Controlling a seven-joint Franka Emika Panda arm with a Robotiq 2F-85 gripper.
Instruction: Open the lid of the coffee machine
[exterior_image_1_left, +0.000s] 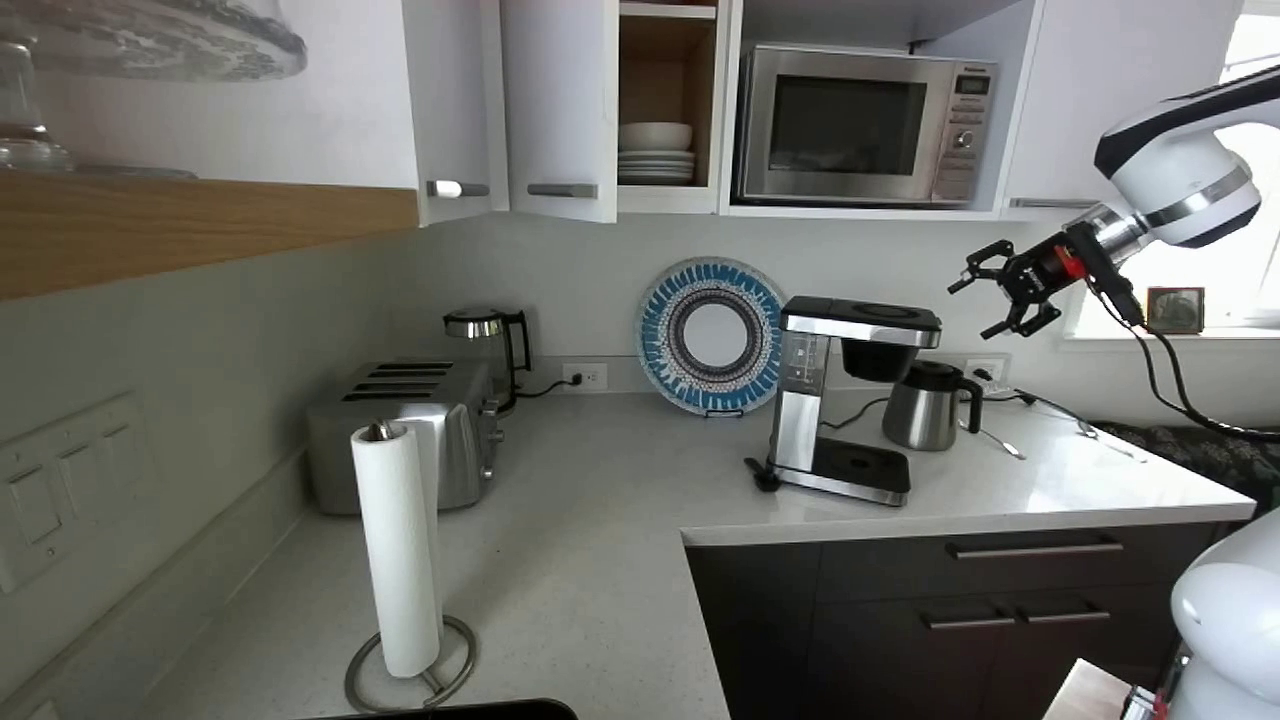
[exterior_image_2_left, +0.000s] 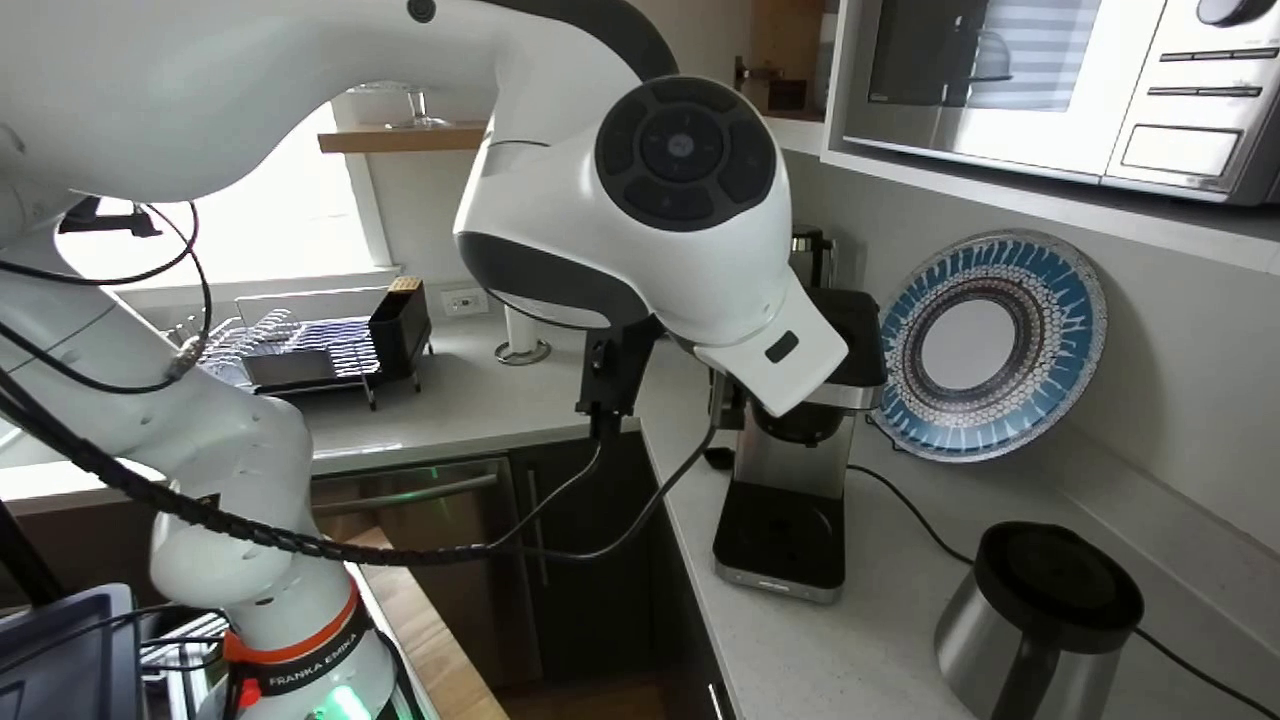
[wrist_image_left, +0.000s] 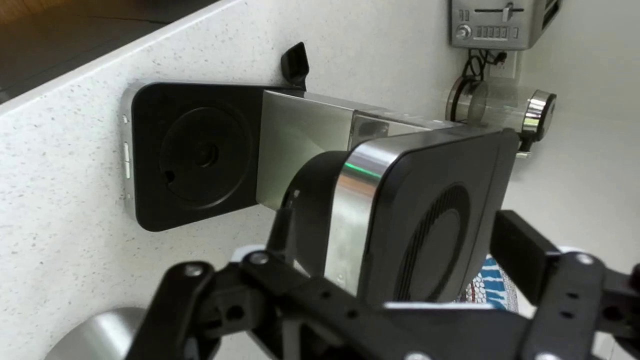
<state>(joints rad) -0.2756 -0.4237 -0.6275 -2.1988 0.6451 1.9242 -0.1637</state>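
The silver and black coffee machine (exterior_image_1_left: 797, 440) stands on the counter; it also shows in the wrist view (wrist_image_left: 310, 142), and partly behind the arm in an exterior view (exterior_image_2_left: 780, 535). Its flat dark lid (exterior_image_1_left: 860, 311) lies closed on top. In the wrist view the lid (wrist_image_left: 440, 230) shows between the finger tips. My gripper (exterior_image_1_left: 972, 310) is open and empty, tilted down, in the air beside the machine's front end and apart from it. In the wrist view the gripper (wrist_image_left: 392, 217) has its fingers wide apart. In an exterior view the arm hides most of it.
A steel carafe (exterior_image_1_left: 920, 408) stands beside the machine, near the gripper's side. A blue patterned plate (exterior_image_1_left: 714, 335) leans on the wall behind. The microwave (exterior_image_1_left: 850, 125) and cabinets hang above. A toaster (exterior_image_1_left: 460, 455), a glass kettle (exterior_image_1_left: 490, 350) and a paper towel roll (exterior_image_1_left: 392, 560) stand farther off.
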